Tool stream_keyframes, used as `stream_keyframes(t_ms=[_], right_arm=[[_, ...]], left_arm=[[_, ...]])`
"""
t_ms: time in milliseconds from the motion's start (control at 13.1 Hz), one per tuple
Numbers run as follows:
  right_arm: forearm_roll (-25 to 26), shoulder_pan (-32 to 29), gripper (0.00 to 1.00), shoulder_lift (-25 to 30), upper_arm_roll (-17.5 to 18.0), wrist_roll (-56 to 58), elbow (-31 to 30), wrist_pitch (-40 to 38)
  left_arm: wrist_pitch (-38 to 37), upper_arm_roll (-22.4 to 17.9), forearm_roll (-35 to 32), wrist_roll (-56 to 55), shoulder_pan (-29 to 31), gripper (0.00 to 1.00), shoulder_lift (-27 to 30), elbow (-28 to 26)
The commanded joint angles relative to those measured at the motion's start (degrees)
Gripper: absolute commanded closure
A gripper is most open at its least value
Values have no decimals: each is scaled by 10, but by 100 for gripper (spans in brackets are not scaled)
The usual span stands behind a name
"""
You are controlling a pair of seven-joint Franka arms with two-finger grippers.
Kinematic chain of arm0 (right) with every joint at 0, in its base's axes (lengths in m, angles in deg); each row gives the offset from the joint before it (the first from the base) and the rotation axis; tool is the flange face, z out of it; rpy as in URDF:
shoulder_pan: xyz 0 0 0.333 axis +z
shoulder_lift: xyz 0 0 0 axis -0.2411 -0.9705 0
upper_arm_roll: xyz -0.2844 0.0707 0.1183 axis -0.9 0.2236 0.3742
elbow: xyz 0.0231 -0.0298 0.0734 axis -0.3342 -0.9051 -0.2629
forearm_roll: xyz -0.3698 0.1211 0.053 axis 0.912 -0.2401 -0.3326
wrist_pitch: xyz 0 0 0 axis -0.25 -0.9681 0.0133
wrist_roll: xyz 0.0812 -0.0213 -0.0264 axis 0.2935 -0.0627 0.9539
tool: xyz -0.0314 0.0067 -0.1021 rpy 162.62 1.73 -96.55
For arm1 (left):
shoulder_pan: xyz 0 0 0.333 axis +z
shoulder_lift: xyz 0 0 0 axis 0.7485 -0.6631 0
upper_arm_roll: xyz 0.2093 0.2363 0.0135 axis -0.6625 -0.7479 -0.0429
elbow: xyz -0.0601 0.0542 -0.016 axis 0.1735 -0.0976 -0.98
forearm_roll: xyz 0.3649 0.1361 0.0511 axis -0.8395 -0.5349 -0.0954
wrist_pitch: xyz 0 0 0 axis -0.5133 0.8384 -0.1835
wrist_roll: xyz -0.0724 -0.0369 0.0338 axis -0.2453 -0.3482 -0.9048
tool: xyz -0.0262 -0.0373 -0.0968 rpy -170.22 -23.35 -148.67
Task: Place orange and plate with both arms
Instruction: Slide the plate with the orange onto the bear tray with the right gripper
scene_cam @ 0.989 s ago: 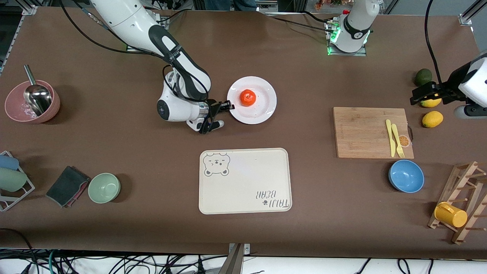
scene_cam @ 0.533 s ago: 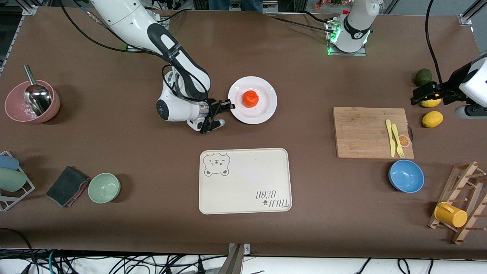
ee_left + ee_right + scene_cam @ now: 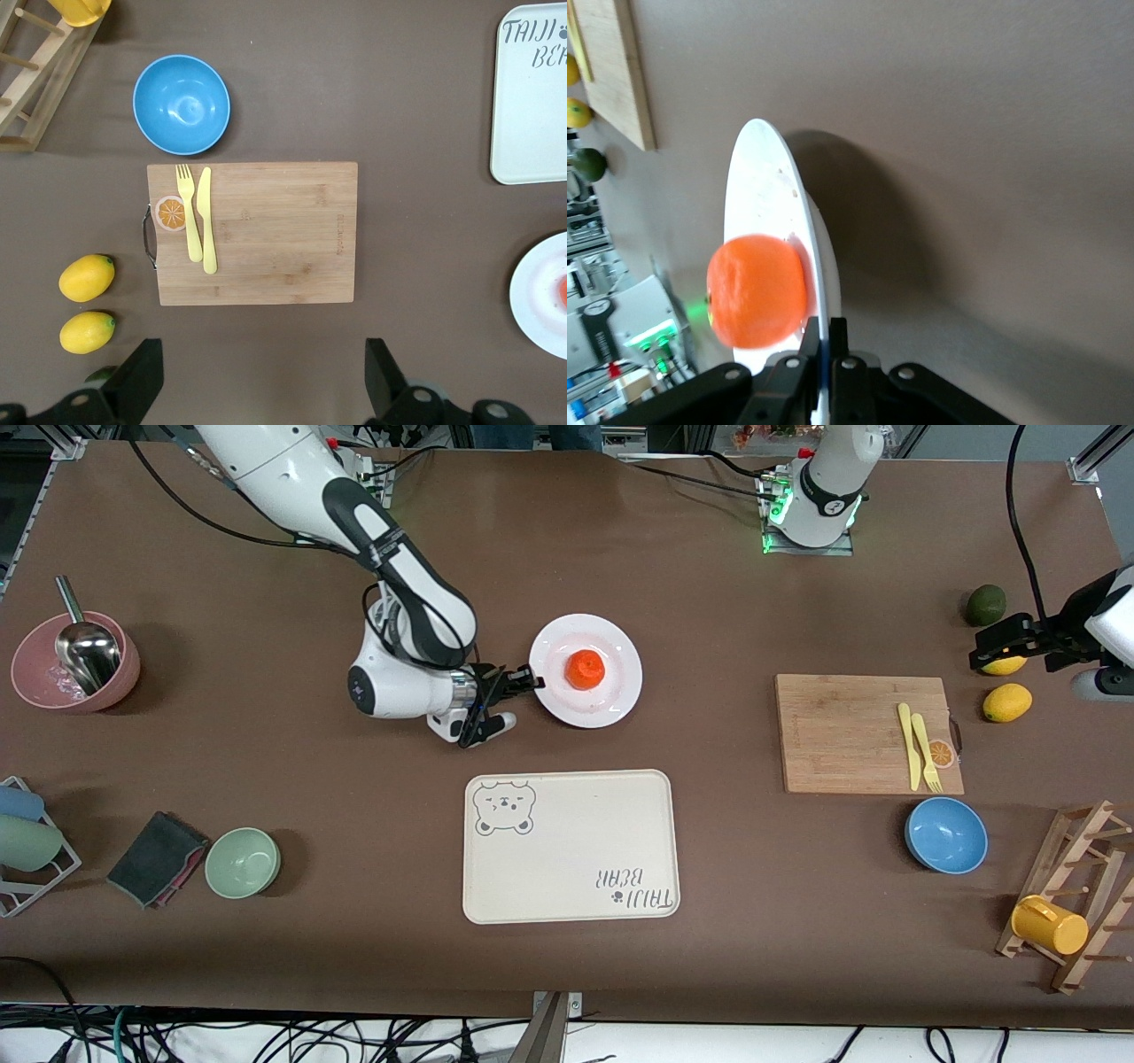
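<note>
The white plate [image 3: 613,648] [image 3: 766,190] is near the table's middle, farther from the front camera than the cream tray. The orange [image 3: 585,669] [image 3: 755,290] rests on it. My right gripper [image 3: 534,683] [image 3: 825,341] is shut on the plate's rim at the side toward the right arm's end. A shadow under the plate shows it held just off the table. My left gripper [image 3: 985,653] [image 3: 263,376] hangs open and holds nothing. It is over the lemons at the left arm's end of the table.
A cream bear tray [image 3: 567,846] lies nearer the front camera than the plate. A wooden board [image 3: 850,731] carries a yellow knife and fork, beside a blue bowl [image 3: 945,834], two lemons [image 3: 86,277] and a dark avocado [image 3: 985,604]. A green bowl [image 3: 243,861] and a pink bowl [image 3: 35,682] stand at the right arm's end.
The right arm has drawn back a little and carried the plate toward the tray. The orange has rolled slightly on the plate. The left gripper has drifted outward.
</note>
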State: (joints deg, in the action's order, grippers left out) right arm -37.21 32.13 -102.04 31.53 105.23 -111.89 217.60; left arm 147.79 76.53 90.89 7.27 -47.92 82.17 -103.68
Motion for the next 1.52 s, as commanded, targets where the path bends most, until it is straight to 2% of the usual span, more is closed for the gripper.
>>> stream_keyframes(t_ms=[0, 228, 380, 989, 1141, 1446], right_arm=[[-3, -12, 100, 24, -8, 13, 3, -33], [-3, -42, 100, 26, -10, 14, 30, -39], [-1, -61, 100, 14, -10, 13, 77, -40], [-1, -73, 100, -230, -11, -21, 392, -41], [0, -62, 100, -258, -12, -53, 430, -29], [0, -47, 100, -299, -10, -53, 474, 48]], left_arm=[[5, 3, 0, 8, -1, 0, 2, -3], [2, 4, 2, 8, 1, 0, 2, -1], [-3, 3, 2, 7, 2, 0, -3, 0], [-3, 4, 2, 11, -4, 0, -5, 13], [-2, 4, 1, 10, -5, 0, -5, 14], [-3, 4, 1, 12, -2, 0, -5, 14]])
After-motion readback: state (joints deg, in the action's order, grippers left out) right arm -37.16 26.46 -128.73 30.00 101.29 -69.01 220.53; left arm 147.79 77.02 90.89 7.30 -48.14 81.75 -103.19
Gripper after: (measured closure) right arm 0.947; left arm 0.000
